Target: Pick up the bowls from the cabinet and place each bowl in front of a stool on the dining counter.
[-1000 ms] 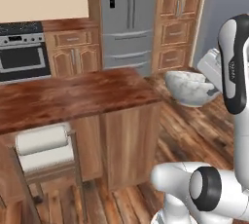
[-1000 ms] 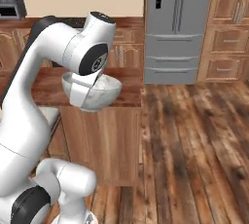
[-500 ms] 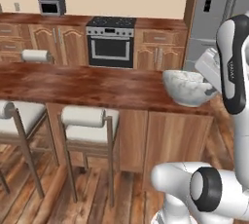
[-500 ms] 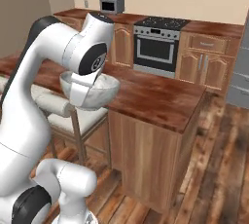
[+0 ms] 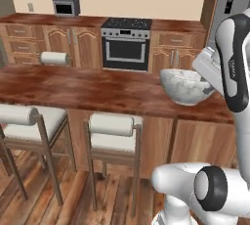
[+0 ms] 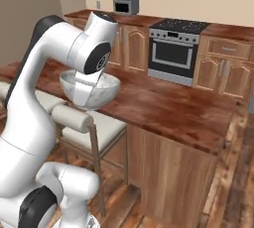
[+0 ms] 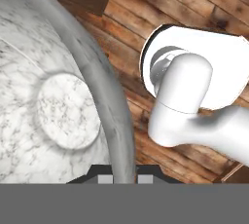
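Swung with the base toward the stools (image 5: pixel 112 131), tool (image 7: pixel 123 178) pinching the stone bowl's (image 5: pixel 184 86) rim at right of frame above the counter (image 5: pixel 78 89); best kept level, lowered before a stool.

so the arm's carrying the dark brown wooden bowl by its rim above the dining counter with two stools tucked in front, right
Not quite: the bowl in the gripper is the pale grey-white speckled stone-look one, not the dark wooden one. The hand view shows its marbled inside with the rim pinched between the fingertips. The rest holds: in the left base view it hangs above the dining counter, with two stools in front.
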### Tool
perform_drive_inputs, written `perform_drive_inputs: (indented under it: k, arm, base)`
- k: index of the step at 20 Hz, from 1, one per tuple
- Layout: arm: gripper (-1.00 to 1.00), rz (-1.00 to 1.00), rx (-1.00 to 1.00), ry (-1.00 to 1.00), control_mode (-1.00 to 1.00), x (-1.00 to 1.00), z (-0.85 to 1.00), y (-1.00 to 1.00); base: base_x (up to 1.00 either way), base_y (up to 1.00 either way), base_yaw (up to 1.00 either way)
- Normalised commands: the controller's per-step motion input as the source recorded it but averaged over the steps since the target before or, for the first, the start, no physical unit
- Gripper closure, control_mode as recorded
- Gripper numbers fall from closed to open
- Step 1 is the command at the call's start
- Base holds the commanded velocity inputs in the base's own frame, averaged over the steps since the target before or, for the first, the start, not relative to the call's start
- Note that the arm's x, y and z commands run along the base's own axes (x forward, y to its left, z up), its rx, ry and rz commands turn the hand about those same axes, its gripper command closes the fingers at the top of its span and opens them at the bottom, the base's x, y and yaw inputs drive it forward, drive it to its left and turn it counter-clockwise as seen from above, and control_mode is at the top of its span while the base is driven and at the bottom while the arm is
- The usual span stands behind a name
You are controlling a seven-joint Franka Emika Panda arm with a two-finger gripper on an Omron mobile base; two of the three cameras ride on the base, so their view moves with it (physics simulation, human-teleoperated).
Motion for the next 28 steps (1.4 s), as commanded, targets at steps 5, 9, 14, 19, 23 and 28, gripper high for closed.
perform_drive_inputs:
  k: [5,9,14,19,23,28]
  arm:
    - [1.00,0.00,0.00,0.00,1.00,0.00,0.00,0.00]
    - [1.00,0.00,0.00,0.00,1.00,0.00,0.00,0.00]
    - [1.00,0.00,0.00,0.00,1.00,0.00,0.00,0.00]
    - [1.00,0.00,0.00,0.00,1.00,0.00,0.00,0.00]
    - [1.00,0.00,0.00,0.00,1.00,0.00,0.00,0.00]
    - [1.00,0.00,0.00,0.00,1.00,0.00,0.00,0.00]
  base:
    - [0.28,0.97,-0.20]
    - [0.18,0.94,-0.33]
    - [0.11,0.30,-0.44]
    - [0.60,0.01,-0.34]
    - [0.85,0.06,-0.17]
    - [0.77,0.21,0.00]
